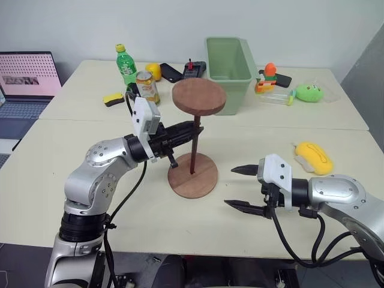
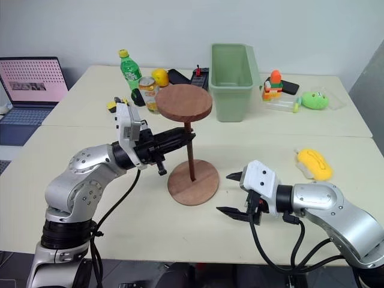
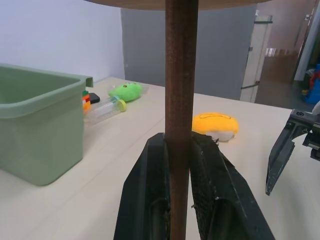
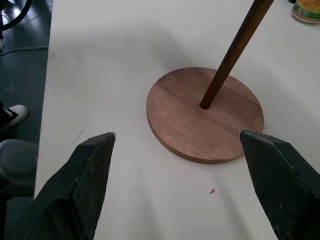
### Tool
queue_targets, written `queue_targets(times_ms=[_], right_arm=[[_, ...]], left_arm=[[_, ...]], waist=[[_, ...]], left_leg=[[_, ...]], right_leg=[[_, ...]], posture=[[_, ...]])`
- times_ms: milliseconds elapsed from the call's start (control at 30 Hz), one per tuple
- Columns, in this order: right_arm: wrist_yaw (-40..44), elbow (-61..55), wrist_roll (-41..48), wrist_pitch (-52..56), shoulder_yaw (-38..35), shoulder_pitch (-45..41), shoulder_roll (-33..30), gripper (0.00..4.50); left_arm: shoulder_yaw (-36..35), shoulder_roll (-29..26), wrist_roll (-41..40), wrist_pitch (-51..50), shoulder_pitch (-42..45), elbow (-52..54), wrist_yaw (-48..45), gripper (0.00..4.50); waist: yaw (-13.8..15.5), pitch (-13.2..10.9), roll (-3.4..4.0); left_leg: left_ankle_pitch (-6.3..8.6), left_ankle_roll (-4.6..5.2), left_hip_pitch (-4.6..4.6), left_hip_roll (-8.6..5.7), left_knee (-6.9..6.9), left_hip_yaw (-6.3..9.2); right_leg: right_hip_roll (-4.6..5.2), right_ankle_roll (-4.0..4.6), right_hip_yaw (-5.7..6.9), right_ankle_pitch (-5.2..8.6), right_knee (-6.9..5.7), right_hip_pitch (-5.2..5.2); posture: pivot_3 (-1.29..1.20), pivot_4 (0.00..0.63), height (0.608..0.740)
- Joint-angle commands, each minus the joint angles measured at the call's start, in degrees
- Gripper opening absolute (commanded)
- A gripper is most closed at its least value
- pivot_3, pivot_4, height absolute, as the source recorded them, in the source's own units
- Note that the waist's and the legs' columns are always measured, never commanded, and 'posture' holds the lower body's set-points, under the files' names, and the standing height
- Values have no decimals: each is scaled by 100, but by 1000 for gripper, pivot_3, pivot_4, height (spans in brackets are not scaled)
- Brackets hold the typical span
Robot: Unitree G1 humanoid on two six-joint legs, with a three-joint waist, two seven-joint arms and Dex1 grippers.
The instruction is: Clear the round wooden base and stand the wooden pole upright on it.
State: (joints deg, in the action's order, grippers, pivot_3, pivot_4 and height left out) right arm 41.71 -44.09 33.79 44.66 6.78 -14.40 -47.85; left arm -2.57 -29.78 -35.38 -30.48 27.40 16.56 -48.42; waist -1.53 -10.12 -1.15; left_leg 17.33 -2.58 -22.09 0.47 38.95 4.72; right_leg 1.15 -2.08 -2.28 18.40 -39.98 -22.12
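Observation:
The round wooden base lies flat on the table in front of me, with nothing else on it. The wooden pole stands upright with its lower end in the base's centre hole and its fixed disc on top. My left gripper is shut on the pole at about mid-height; the left wrist view shows both fingers pressed against the rod. To the right of the base, my right gripper is open and empty, a short way off, with its fingertips pointing at the base.
A green bin stands behind the pole. A yellow plush toy lies right of my right gripper. At the back left are a green bottle and a can. A laptop sits far left.

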Motion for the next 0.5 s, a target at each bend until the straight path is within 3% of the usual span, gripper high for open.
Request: queue_targets(times_ms=[33,500], right_arm=[[52,-106,9,-28,-88,-99,-27,4125],[-21,-167,44,7,-104,-89,48,4125]], left_arm=[[39,-34,-27,-28,-48,86,-40,243],[-169,-305,181,210,-720,-73,-70,243]], waist=[[0,0,0],[-1,6,3]], left_leg=[[0,0,0,0,0,0],[0,0,19,6,-7,-5]], right_leg=[[0,0,0,0,1,0],[1,0,-3,0,2,11]], posture=[[0,150,740],[0,150,740]])
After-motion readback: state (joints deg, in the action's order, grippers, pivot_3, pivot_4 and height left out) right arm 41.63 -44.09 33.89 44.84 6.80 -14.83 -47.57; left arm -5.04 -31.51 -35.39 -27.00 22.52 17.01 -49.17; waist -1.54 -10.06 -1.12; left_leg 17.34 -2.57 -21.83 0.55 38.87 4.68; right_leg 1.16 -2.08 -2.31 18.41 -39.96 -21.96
